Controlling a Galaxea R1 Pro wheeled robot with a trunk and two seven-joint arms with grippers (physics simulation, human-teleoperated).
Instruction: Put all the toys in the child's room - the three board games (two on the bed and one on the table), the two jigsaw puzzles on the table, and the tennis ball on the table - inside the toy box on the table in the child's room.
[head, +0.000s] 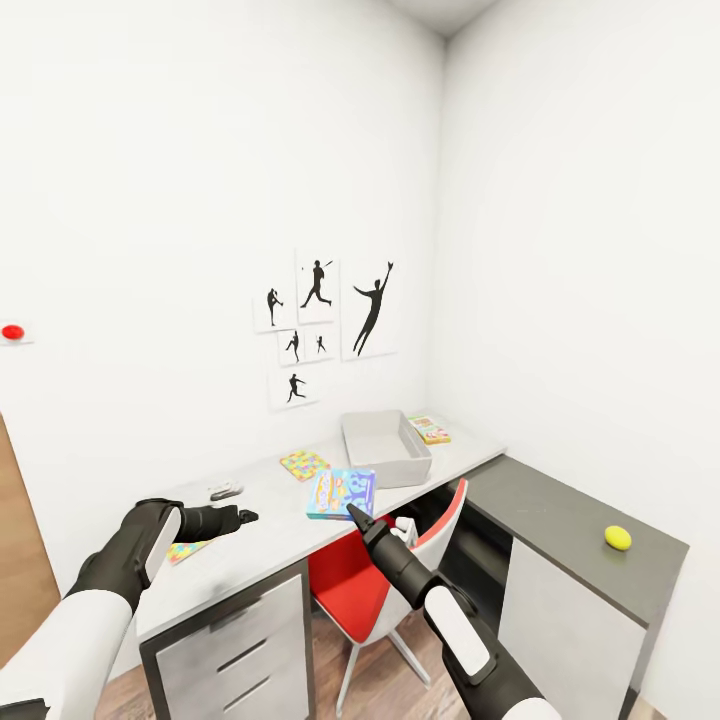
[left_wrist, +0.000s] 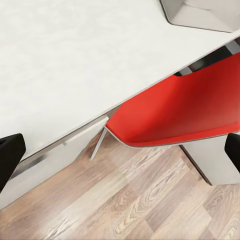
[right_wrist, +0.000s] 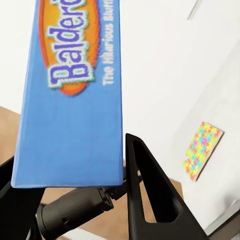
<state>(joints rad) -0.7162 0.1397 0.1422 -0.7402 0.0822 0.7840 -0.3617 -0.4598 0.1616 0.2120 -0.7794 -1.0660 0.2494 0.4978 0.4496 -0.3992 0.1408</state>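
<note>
My right gripper (head: 356, 514) is shut on the blue board game (head: 341, 492), held above the front edge of the white table (head: 260, 520). In the right wrist view the blue box (right_wrist: 75, 90) sits between the black fingers (right_wrist: 145, 190). The grey toy box (head: 386, 446) stands behind it. An orange-green board game (head: 430, 430) lies to the right of the toy box. One jigsaw puzzle (head: 304, 464) lies left of the toy box, and another (head: 186, 550) lies under my open left gripper (head: 245, 517). The tennis ball (head: 617, 537) rests on the dark grey desk wing.
A red chair (head: 368, 585) is tucked under the table between my arms, and its seat (left_wrist: 175, 115) appears in the left wrist view. White drawers (head: 235, 650) are below left. A small grey object (head: 225, 490) lies on the table. Walls close the corner.
</note>
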